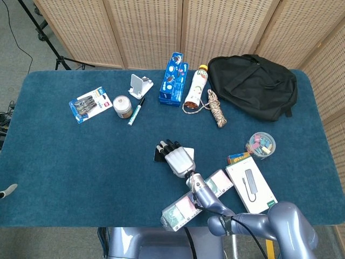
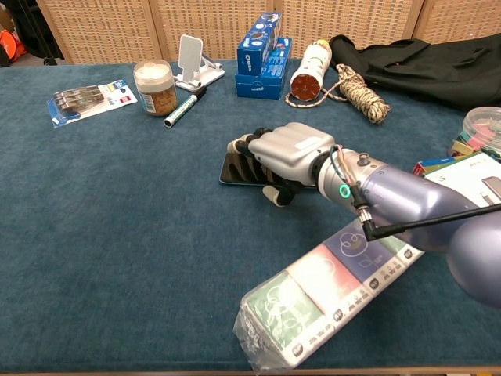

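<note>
Head view: right hand (image 1: 177, 158) lay palm-down over a dark phone (image 1: 158, 155) near the middle of the blue tabletop (image 1: 64, 162); the phone's left and right ends showed past the hand (image 1: 167, 145). A long wrapped pack of boxes (image 1: 197, 198) lay just behind the wrist, w/ a white box (image 1: 251, 185) to its right. Only the left hand's fingertips were visible, at the far left edge.

Chest view: right hand (image 2: 286, 155) rested on the phone (image 2: 232, 170), fingers (image 2: 249, 149) curled down over its top, thumb against the near edge, so it looked clamped on the phone, which lay flat on the tabletop (image 2: 102, 235). Marker (image 2: 182, 108) and jar (image 2: 153, 87) sat close together at the back left; the pack of boxes (image 2: 329, 294) was near the forearm.
</note>
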`<state>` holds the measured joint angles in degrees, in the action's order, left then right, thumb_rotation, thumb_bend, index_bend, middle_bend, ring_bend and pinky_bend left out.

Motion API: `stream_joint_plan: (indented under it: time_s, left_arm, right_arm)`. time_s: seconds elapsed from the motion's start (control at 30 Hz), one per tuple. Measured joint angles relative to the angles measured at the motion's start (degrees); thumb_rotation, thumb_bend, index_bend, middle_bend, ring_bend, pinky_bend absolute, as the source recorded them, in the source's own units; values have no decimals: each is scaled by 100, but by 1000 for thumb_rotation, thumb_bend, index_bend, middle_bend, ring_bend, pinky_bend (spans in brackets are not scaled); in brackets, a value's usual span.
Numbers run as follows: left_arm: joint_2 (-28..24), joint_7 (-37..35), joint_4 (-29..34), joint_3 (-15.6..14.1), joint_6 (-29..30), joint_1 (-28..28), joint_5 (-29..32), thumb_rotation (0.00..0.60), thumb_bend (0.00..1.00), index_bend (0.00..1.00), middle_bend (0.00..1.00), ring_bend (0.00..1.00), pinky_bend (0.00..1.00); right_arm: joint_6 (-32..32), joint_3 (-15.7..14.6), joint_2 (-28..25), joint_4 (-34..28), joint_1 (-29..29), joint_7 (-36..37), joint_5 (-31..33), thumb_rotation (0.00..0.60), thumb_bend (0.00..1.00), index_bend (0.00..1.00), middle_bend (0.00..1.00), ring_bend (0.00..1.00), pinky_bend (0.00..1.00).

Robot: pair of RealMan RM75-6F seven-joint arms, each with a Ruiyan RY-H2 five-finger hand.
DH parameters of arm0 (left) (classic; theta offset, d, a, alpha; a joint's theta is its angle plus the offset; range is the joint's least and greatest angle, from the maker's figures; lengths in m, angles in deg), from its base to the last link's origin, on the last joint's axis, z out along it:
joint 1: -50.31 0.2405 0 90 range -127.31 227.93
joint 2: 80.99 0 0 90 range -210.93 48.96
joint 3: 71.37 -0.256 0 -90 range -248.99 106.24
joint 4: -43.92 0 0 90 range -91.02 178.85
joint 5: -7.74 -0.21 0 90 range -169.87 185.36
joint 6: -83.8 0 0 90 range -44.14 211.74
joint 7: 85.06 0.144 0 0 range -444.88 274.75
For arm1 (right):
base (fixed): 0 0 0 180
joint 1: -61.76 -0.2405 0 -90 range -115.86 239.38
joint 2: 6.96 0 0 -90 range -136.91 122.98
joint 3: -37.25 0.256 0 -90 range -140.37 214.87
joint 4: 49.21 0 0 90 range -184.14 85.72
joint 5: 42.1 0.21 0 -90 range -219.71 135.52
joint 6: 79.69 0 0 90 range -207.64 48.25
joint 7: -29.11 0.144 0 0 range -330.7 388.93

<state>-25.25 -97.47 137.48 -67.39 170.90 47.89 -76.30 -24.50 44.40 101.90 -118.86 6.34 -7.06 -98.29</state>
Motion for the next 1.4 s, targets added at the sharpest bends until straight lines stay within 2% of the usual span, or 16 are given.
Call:
stream_joint_plan:
  time_s: [0.13,0.2,0.4,0.5,0.73,0.97,1.1,1.23,1.3,1.4]
  left_arm:
    - [3,10,1,-4,-3,-2,-9,600,0,0,0,0,0]
    - [4,8,2,-4,5,0,-11,600,0,0,0,0,0]
    - [10,26,4,-6,-4,-3,-9,600,0,0,0,0,0]
    - [10,33,10,-10,-6,-4,-17,600,0,0,0,0,0]
    - [2,3,2,9,-4,2,26,600,0,0,0,0,0]
    - [11,31,4,4,-15,-7,15,600,0,0,0,0,0]
    - [8,16,1,6,-21,-6,26,600,0,0,0,0,0]
    - [-7,-45,-11,23,-21,-2,60,600,0,0,0,0,0]
    - [-20,-89,-28,34,-23,1,83,600,0,0,0,0,0]
    - [-37,-144,-41,39,-26,7,94,600,0,0,0,0,0]
  right_arm:
    - [77,-15,59,244,51,90,-247,600,639,188,167,88,184]
    - [95,-18,91,371,81,184,-372,600,655,218,195,123,227]
    - [171,21,191,693,134,509,-758,600,720,266,238,174,264]
    - [148,121,263,934,99,590,-865,600,724,277,254,189,282]
    - [-13,606,392,1405,-174,702,-919,600,717,281,260,197,293]
    - [-271,906,599,2092,-493,511,-775,600,609,281,249,197,293]
    - [-438,1042,746,2673,-707,358,-698,600,454,281,218,197,293]
    - [-644,1343,908,3367,-954,256,-463,600,369,282,211,192,293]
    - [-658,1384,899,3446,-980,291,-456,600,343,281,210,190,293]
    - [-587,1380,793,3238,-949,422,-533,600,329,281,209,188,293]
